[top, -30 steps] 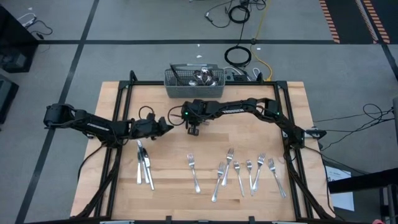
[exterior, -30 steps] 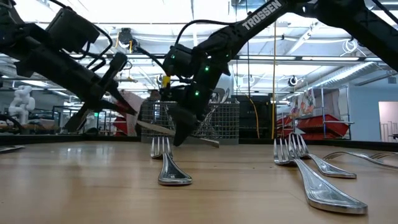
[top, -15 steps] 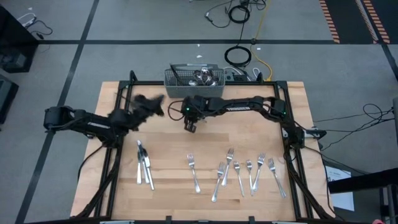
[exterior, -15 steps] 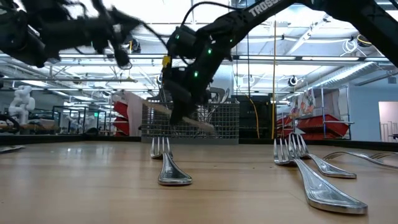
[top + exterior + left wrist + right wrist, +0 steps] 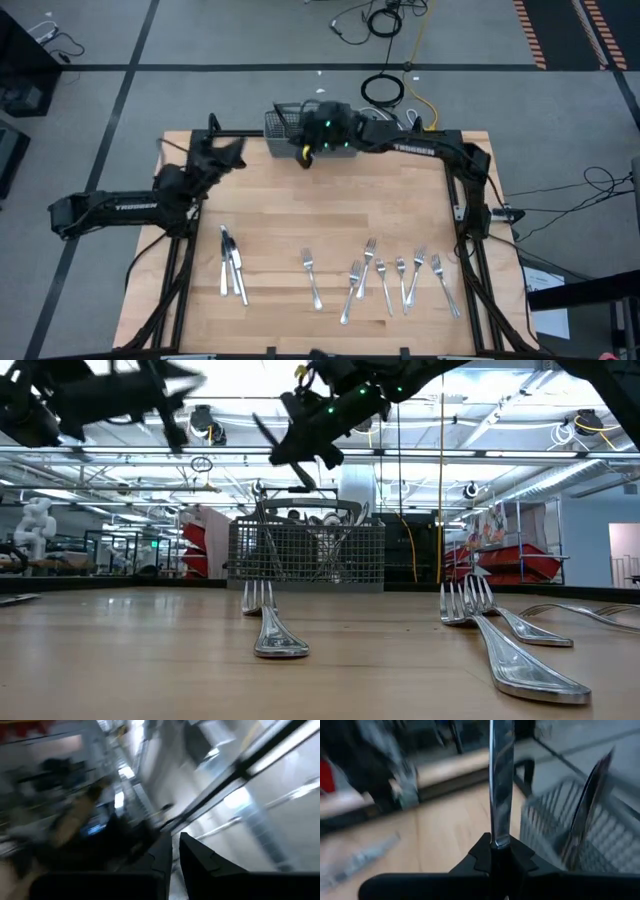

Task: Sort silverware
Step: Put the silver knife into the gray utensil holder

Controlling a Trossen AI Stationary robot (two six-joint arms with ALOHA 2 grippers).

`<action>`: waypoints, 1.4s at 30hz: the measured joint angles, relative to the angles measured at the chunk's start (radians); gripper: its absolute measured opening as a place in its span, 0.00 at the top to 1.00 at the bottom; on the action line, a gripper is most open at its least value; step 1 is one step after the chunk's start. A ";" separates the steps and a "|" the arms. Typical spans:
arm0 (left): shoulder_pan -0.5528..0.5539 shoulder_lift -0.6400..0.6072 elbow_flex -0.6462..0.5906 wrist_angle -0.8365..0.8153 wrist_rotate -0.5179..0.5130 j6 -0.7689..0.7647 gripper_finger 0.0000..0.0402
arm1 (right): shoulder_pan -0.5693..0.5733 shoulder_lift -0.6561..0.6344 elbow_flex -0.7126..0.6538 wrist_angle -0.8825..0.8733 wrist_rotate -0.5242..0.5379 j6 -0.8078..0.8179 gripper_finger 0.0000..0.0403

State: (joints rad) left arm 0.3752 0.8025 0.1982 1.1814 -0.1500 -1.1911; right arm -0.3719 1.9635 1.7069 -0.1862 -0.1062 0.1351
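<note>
We see the right gripper [image 5: 499, 851] clamped on a slim shiny silver table knife [image 5: 501, 780], raised above the grey wire-mesh cutlery basket [image 5: 285, 138] at upper centre. The left gripper [image 5: 175, 851], nearly closed and empty, hangs upper left. Silver forks [image 5: 385, 278] lie lower right, knives [image 5: 232, 268] lower left.

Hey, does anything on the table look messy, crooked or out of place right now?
Mostly tidy. The shiny metal forks lie in a loose row near the front edge, but they fan at different angles and two seem to overlap. The table knives sit together front left. The right claw holds a slim silver knife beside the grey wire-mesh basket.
</note>
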 joint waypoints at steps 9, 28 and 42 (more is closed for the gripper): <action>0.093 -0.093 0.000 -0.337 0.041 0.027 0.89 | -0.103 0.038 -0.001 0.149 -0.087 0.003 0.97; 0.259 -0.176 0.000 -0.379 0.103 0.018 0.90 | -0.222 0.256 0.109 0.506 -0.214 0.086 0.97; 0.287 -0.175 0.000 -0.388 0.120 0.019 0.90 | -0.192 0.381 0.312 0.427 -0.238 0.029 0.97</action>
State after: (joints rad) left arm 0.6624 0.6273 0.1978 0.7935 -0.0303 -1.1721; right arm -0.5642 2.3445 2.0192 0.2412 -0.3439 0.1642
